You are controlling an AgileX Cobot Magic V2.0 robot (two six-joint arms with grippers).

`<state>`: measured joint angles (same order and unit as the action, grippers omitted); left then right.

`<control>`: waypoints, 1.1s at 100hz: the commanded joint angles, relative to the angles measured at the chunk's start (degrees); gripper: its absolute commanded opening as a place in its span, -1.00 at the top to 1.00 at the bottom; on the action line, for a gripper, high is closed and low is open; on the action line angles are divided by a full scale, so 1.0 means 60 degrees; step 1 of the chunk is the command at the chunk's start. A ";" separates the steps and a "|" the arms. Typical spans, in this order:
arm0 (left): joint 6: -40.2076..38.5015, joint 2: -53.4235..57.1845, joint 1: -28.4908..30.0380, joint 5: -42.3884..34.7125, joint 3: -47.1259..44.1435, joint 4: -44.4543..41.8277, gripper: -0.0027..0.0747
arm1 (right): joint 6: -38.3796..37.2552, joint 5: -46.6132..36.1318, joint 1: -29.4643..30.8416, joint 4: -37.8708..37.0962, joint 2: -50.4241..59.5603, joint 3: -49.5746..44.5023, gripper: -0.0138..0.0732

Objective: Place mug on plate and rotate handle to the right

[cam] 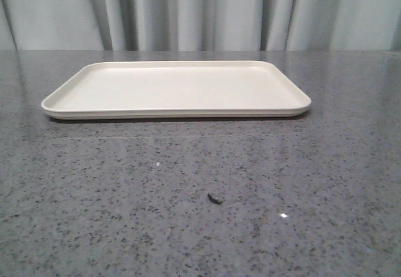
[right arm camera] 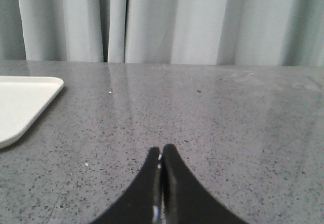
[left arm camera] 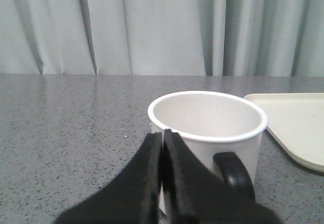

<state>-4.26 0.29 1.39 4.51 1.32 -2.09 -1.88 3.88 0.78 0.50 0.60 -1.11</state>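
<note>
Nothing is done yet. The plate (cam: 175,89) lies bare toward the far edge of the worktop (cam: 200,214). The mug (left arm camera: 207,133) stands off the plate, beside its left end, handle (left arm camera: 234,176) toward the left claw (left arm camera: 162,139). Both left and right claw (right arm camera: 161,155) are pinched together, empty. Grasping, placing and turning all remain.

Setting: lab-like test bench | speckled grey countertop (cam: 200,214) | pale curtain backdrop (cam: 200,10)
</note>
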 commanded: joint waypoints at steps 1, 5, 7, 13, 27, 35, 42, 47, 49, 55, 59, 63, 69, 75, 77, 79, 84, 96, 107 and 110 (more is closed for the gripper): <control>-0.0007 -0.0061 0.0012 0.0279 0.0992 -0.0036 0.98 | 0.0090 -0.0145 0.0056 -0.0011 -0.0043 0.0723 0.84; -0.0007 -0.0292 0.0035 0.0791 0.1406 -0.0058 0.98 | 0.0090 0.0155 0.0056 -0.0011 -0.0199 0.0970 0.84; -0.0007 -0.0426 0.0035 0.0945 0.1594 -0.0075 0.98 | 0.0090 0.0282 0.0056 -0.0011 -0.0264 0.1096 0.84; -0.0007 -0.0817 0.0035 0.1051 0.2028 -0.0074 0.98 | 0.0090 0.0570 0.0056 -0.0011 -0.0570 0.1418 0.84; -0.0007 -0.1898 0.0035 0.1310 0.2985 -0.0074 0.98 | 0.0090 0.1245 0.0056 -0.0011 -0.1335 0.2160 0.84; -0.0007 -0.2565 0.0018 0.1610 0.3557 0.0026 0.98 | 0.0090 0.1742 0.0056 -0.0011 -0.1825 0.2588 0.84; -0.0007 -0.3099 0.0018 0.1734 0.3984 0.0177 0.98 | 0.0090 0.2151 0.0056 -0.0011 -0.2321 0.2927 0.84; -0.0007 -0.3439 0.0018 0.1806 0.4191 0.0195 0.98 | 0.0090 0.2233 0.0056 -0.0011 -0.2691 0.3116 0.84; -0.0007 -0.3564 0.0018 0.1806 0.4243 0.0195 0.98 | 0.0090 0.2222 0.0056 -0.0011 -0.2774 0.3180 0.84; -0.0007 -0.3835 0.0018 0.1806 0.4286 0.0195 0.98 | 0.0090 0.2039 0.0056 -0.0011 -0.3053 0.3284 0.84; -0.0007 -0.3998 0.0018 0.1787 0.4286 0.0195 0.98 | 0.0090 0.1762 0.0056 -0.0011 -0.3143 0.3294 0.84; -0.0007 -0.4143 0.0018 0.1787 0.4286 0.0195 0.98 | 0.0090 0.1645 0.0056 -0.0011 -0.3193 0.3294 0.84; -0.0007 -0.4294 0.0018 0.1787 0.4286 0.0195 0.98 | 0.0090 0.1625 0.0056 -0.0011 -0.3193 0.3282 0.84; -0.0007 -0.4420 0.0018 0.1807 0.4286 0.0195 0.98 | 0.0090 0.1565 0.0056 0.0021 -0.3193 0.3282 0.84; -0.0007 -0.4479 0.0018 0.1882 0.4286 0.0195 0.98 | 0.0090 0.1609 0.0056 0.0052 -0.3193 0.3282 0.84; -0.0007 -0.4501 0.0018 0.1959 0.4286 0.0177 0.98 | 0.0090 0.1691 0.0056 0.0105 -0.3193 0.3282 0.84; -0.0007 -0.4544 0.0018 0.2009 0.4286 0.0177 0.98 | 0.0090 0.1761 0.0056 0.0214 -0.3193 0.3282 0.84; -0.0007 -0.4544 0.0018 0.1837 0.4286 0.0177 0.98 | 0.0090 0.1751 0.0056 0.0215 -0.3193 0.3282 0.84; -0.0007 -0.4544 0.0018 0.1837 0.4286 0.0136 0.83 | 0.0090 0.1751 0.0056 0.0215 -0.3193 0.3282 0.84; -0.0007 -0.4544 0.0018 0.1837 0.4286 0.0136 0.70 | 0.0090 0.1743 0.0056 0.0215 -0.3193 0.3282 0.84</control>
<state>-4.26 -26.28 1.38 20.21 25.06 -1.46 -1.88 18.73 0.78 1.69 -17.53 16.52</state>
